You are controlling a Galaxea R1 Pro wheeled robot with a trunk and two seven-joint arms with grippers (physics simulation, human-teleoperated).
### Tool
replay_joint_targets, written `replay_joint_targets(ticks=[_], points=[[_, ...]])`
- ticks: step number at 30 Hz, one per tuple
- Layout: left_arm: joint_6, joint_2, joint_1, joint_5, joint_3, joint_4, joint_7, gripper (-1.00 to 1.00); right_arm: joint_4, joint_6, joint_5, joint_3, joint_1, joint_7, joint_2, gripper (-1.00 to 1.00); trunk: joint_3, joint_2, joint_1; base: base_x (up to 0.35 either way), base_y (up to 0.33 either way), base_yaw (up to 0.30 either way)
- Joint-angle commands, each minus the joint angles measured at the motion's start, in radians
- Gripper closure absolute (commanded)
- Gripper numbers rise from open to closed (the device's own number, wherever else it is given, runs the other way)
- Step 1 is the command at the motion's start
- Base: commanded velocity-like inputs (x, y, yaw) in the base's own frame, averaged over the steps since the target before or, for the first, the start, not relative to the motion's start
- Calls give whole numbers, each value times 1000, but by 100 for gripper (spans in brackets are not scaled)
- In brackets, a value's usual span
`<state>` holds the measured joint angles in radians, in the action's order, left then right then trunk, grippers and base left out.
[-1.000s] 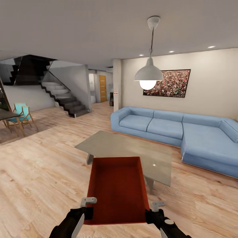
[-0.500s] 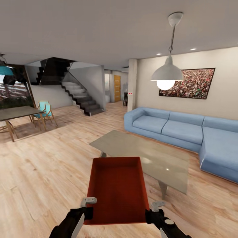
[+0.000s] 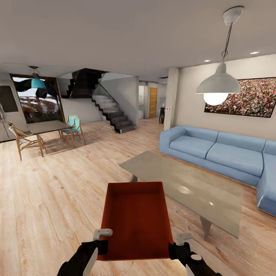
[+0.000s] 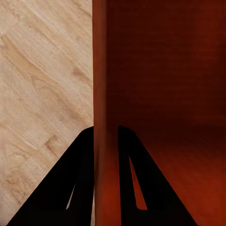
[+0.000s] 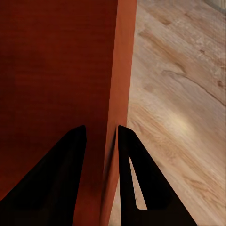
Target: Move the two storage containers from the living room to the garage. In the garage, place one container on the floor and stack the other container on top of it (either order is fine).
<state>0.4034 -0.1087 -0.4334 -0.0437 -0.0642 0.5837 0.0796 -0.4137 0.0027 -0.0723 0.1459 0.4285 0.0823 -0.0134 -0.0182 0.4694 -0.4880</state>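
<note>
The storage container (image 3: 136, 220) hangs level in front of the robot above the wood floor (image 3: 53, 199), open side up; the left gripper (image 3: 102, 238) pinches its left wall and the right gripper (image 3: 179, 243) pinches its right wall, a two-sided hold that probably keeps it from tipping in transit; beyond lie the table (image 3: 188, 188) and blue sofa (image 3: 214, 151), so this is the living room, the garage not yet reached.

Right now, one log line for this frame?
room: living room | box: carried, empty | left hand: shut on box wall | right hand: shut on box wall
</note>
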Motion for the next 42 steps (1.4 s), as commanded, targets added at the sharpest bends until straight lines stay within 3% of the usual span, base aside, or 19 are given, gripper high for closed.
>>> replay_joint_targets(ticks=[1,29,42], points=[[2,-6,-1,-7,-5,4,5,100,4,0,-9,15,0,2,-10,100,0,1,0,0,0,294],[2,-6,-1,-6,-5,4,5,100,4,0,-9,15,0,2,-10,100,0,1,0,0,0,289],[2,-5,-1,-6,-5,4,5,100,4,0,-9,15,0,3,-10,100,0,1,0,0,0,27]])
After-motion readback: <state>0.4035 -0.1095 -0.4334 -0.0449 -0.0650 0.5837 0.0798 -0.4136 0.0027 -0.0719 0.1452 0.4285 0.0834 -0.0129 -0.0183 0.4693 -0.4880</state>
